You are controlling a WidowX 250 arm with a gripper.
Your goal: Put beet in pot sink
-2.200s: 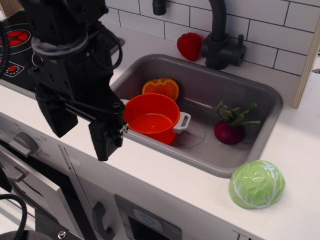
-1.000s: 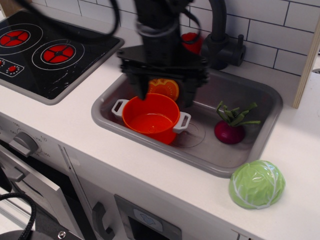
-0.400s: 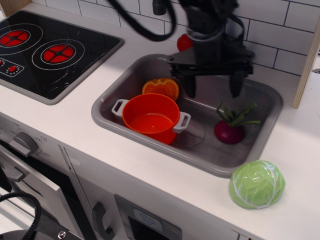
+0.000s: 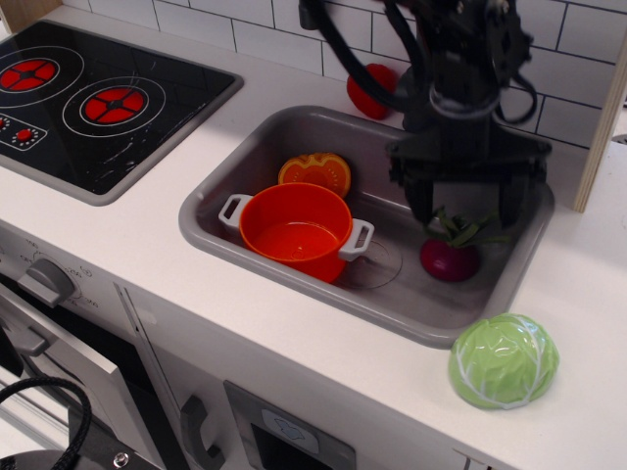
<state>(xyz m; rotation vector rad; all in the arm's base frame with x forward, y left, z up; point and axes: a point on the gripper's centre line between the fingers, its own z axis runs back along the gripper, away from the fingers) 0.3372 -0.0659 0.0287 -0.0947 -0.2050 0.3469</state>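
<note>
Beet (image 4: 450, 258) sits at the right of the sink (image 4: 294, 132), under the end effector (image 4: 468, 203) whose fingers stand apart; lower straight around the leaves, grip the root, then carry it to the pot (image 4: 296, 227).

One beet (image 4: 450, 258), one pot (image 4: 296, 229), one cabbage (image 4: 504, 360), one strawberry (image 4: 369, 94), one orange slice (image 4: 315, 169)

The magenta beet (image 4: 450, 258) stands leaves-up at the sink's (image 4: 294, 137) right end. The empty orange pot (image 4: 296, 230) sits upright near its front-left corner.
</note>
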